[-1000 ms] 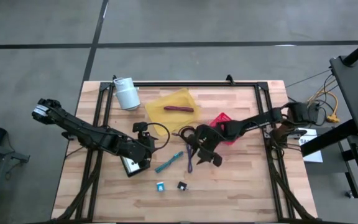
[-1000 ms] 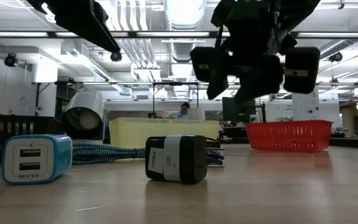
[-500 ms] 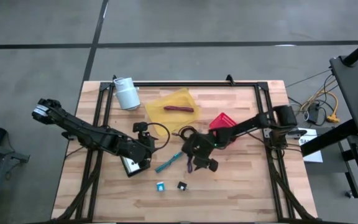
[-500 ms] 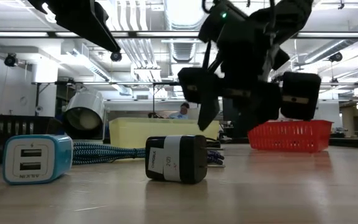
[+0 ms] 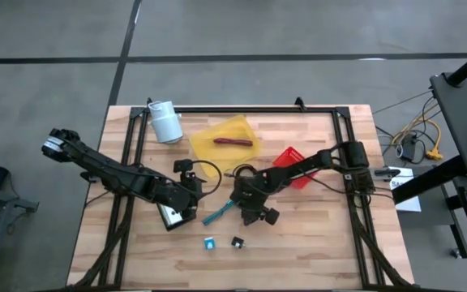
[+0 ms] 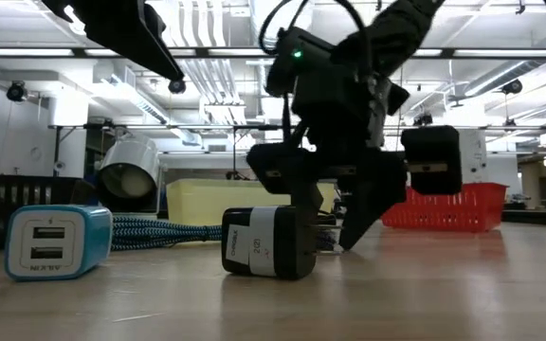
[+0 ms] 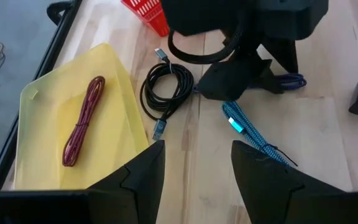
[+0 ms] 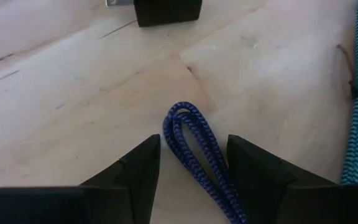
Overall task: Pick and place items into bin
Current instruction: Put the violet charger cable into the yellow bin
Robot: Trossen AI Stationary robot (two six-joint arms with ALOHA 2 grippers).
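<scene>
- Since hanging beside the red basket (image 5: 291,157) a second ago, the right end effector (image 5: 250,208) has swung left and dropped to the worktop (image 5: 323,243). Its fingers now stand apart astride the dark blue braided cable (image 8: 194,140), gripping nothing.
- A pickup looks close. The yellow bin (image 5: 217,127) lies on the far side and holds a maroon cable (image 5: 233,142).
- Room is tight, with the teal cable (image 5: 220,212) just to the left and the black coiled cable (image 7: 166,87) just beyond.
- The left end effector (image 7: 194,155) waits at left-centre, open and empty.
</scene>
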